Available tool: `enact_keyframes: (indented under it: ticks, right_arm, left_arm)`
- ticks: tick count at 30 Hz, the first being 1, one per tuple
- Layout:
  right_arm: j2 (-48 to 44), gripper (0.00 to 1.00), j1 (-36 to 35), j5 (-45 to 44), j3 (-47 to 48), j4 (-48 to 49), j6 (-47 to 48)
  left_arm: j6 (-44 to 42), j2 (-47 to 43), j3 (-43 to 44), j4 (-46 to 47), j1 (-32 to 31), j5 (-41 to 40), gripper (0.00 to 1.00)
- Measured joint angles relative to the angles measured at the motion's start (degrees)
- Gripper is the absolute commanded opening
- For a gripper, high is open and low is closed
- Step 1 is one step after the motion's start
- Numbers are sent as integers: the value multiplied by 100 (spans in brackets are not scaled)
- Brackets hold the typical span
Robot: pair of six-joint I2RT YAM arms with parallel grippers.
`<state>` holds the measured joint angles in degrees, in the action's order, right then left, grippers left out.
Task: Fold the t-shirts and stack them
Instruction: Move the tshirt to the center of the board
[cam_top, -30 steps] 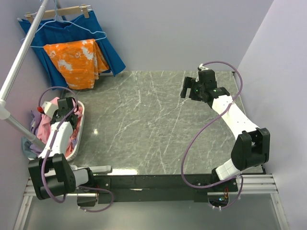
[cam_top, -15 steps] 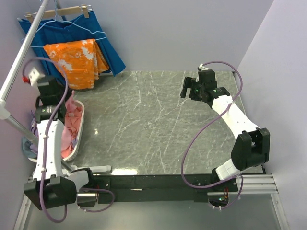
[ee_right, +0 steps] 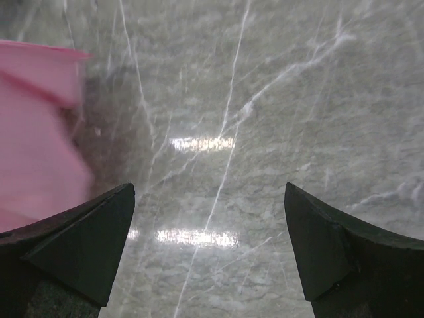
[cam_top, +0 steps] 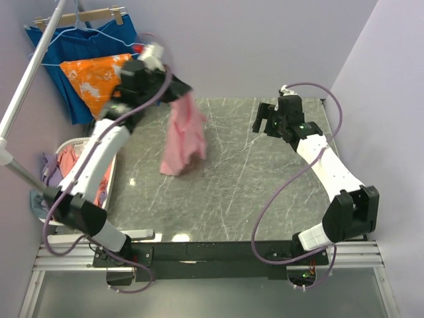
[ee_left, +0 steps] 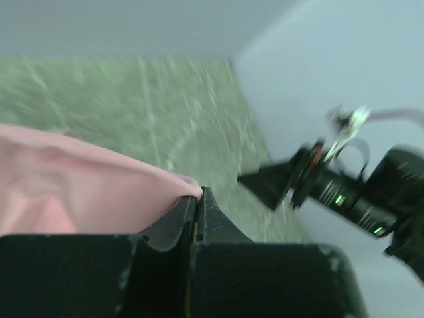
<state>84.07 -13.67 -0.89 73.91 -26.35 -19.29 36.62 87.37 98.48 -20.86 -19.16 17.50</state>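
Observation:
A pink t-shirt [cam_top: 183, 138] hangs bunched in the air above the back left of the marble table [cam_top: 265, 192], blurred by motion. My left gripper [cam_top: 176, 93] is shut on its top edge. In the left wrist view the jaws meet on a fold of the pink t-shirt [ee_left: 73, 189], with the left gripper [ee_left: 199, 193] pinching the cloth's tip. More t-shirts [cam_top: 69, 163], salmon-pink and lilac, lie in the white basket [cam_top: 110, 180] at the left. My right gripper [cam_top: 259, 120] stands open over the back right of the table. It holds nothing [ee_right: 209, 246], and the pink t-shirt [ee_right: 33, 132] shows to its left.
An orange blotched cloth [cam_top: 99, 81] and a dark blue pleated cloth [cam_top: 151, 71] hang on hangers at the back left wall. A slanted metal pole [cam_top: 25, 86] runs along the left. Walls close the back and right sides.
My left arm has risen out of the basket and swung right over the table, carrying the pink t-shirt with it. The right arm has shifted only slightly.

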Motion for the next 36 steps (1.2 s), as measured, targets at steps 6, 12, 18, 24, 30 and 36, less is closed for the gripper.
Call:
enact_keyframes:
  ticks: [6, 12, 18, 24, 30, 36]
  right_arm:
    - [-769, 100, 0, -562, 0, 0, -90]
    - [-1567, 100, 0, -903, -114, 4, -103]
    - [-1725, 100, 0, -844, -391, -35, -103]
    - [-1054, 100, 0, -219, -398, -151, -103]
    - [-59, 100, -107, 619, -369, -190, -127]
    - [638, 100, -1182, 688, 50, -514, 74]
  left_arm:
    - [-129, 531, -323, 74, -1152, 170, 1]
    - [-31, 332, -1947, 726, -1364, 125, 52]
    - [55, 575, -2570, 695, -1368, -352, 77]
    - [94, 579, -2870, 619, -1370, -1202, 78]
    - [400, 662, -3335, 741, -1370, -1440, 76]
    - [890, 748, -3965, 822, -1364, -1840, 86]
